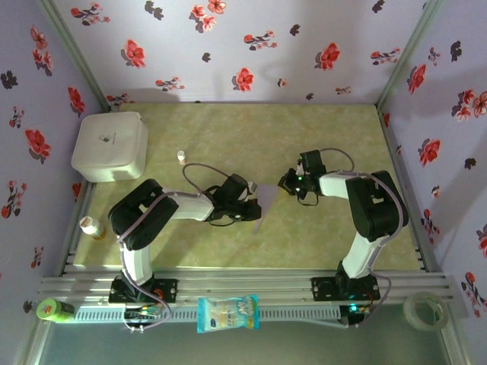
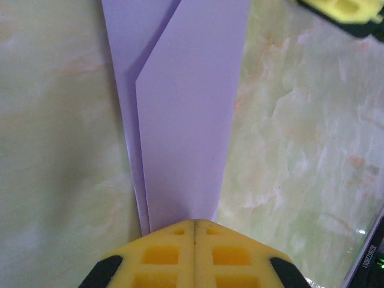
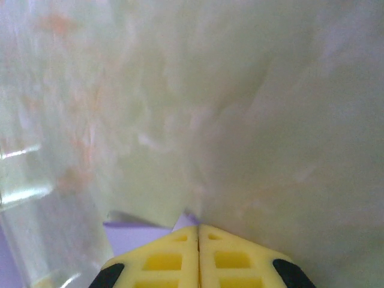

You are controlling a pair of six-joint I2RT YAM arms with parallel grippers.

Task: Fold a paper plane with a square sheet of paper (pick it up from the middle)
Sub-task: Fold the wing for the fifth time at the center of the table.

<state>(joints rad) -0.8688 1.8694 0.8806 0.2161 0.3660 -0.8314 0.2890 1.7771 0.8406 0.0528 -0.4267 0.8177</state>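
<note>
Two or more layers of thin lilac paper make up the half-folded paper plane (image 2: 186, 120). I judge it almost weightless, floppy along its length and stiff only at its creases. It would slip, crumple or tear easily if pinched hard or dragged across the table (image 1: 228, 137). It sits near the table's middle, between the two grippers; whether it rests flat or hangs a little clear I cannot tell. The safest hold is probably on a creased edge or the folded end, where the layers stack, rather than on a single loose flap. The left gripper (image 1: 243, 204) reaches in from 9 o'clock of the paper, its arm bent low over the table. Its fingers are clamped together on one end of the paper. In its wrist view the paper runs from the fingertips at 6 o'clock up toward 12 o'clock, with a diagonal fold showing. The right gripper (image 1: 292, 182) sits at about 2 o'clock of the paper, elbow raised and wrist turned inward, fingers pressed together. A lilac corner shows just beside its fingertips, but I cannot tell whether that corner is nipped.
</note>
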